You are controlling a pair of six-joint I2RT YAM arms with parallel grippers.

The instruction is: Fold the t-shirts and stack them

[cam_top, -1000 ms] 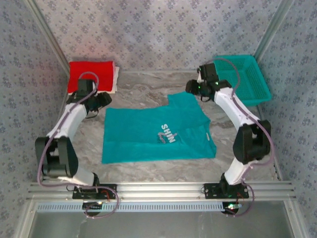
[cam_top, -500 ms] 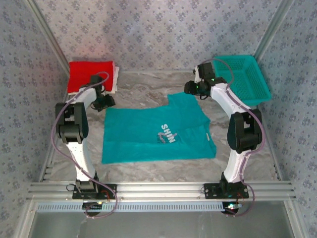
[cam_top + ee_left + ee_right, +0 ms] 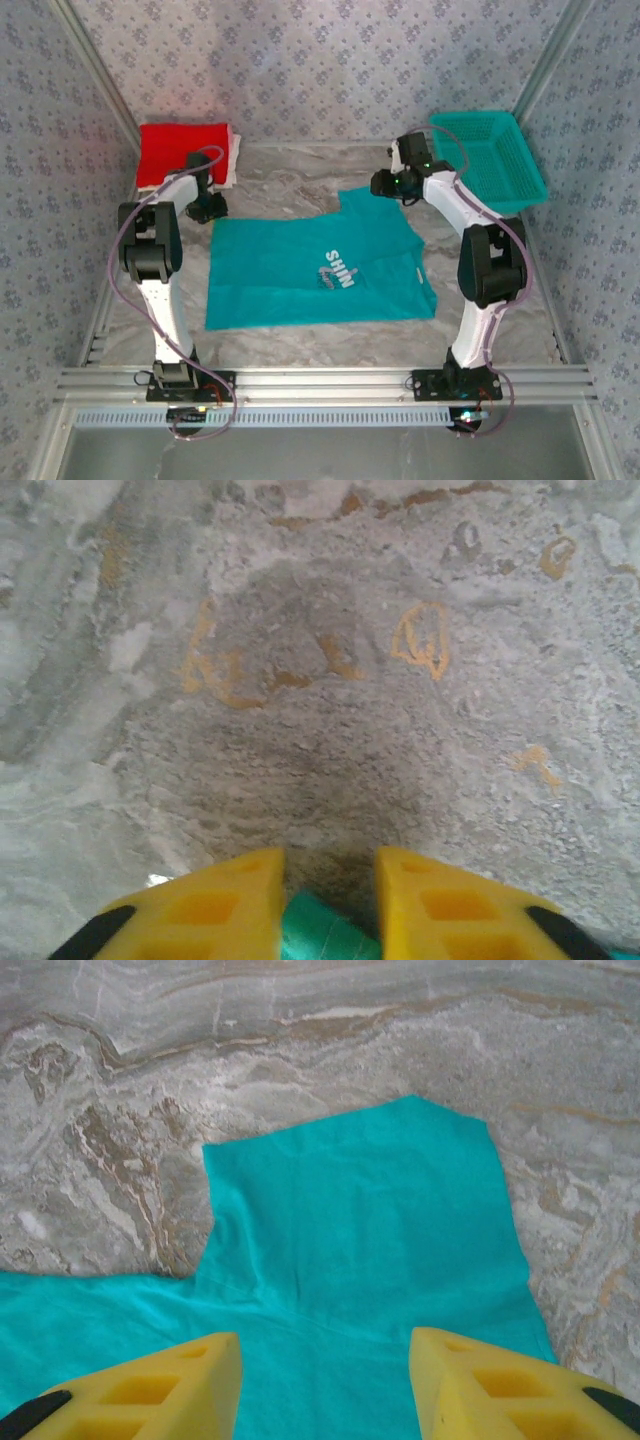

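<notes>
Back left: folded red t-shirt (image 3: 185, 150) lies on a white t-shirt (image 3: 233, 160), so the stack is begun. Just in front of it, my left gripper (image 3: 325, 865) is down at the back left corner of the teal t-shirt (image 3: 320, 265). Its jaws stand narrow w/ a bunch of teal cloth between them, not yet pinched, bare table (image 3: 320, 680) ahead. The teal shirt lies flat in the mid of the table, SHINE print up, its front side already folded over. My right gripper (image 3: 322, 1345) hovers over the back sleeve (image 3: 350, 1220), jaws half open, nothing in them. Mesh basket (image 3: 490, 150) is at back right, apart from the shirt. Handling, imo: the cloth is light & soft, it will sag and drag, not slippery. I would take it at the corner and at the sleeve seam, both layers, and lift low w/ both arms together, so the fold comes straight
</notes>
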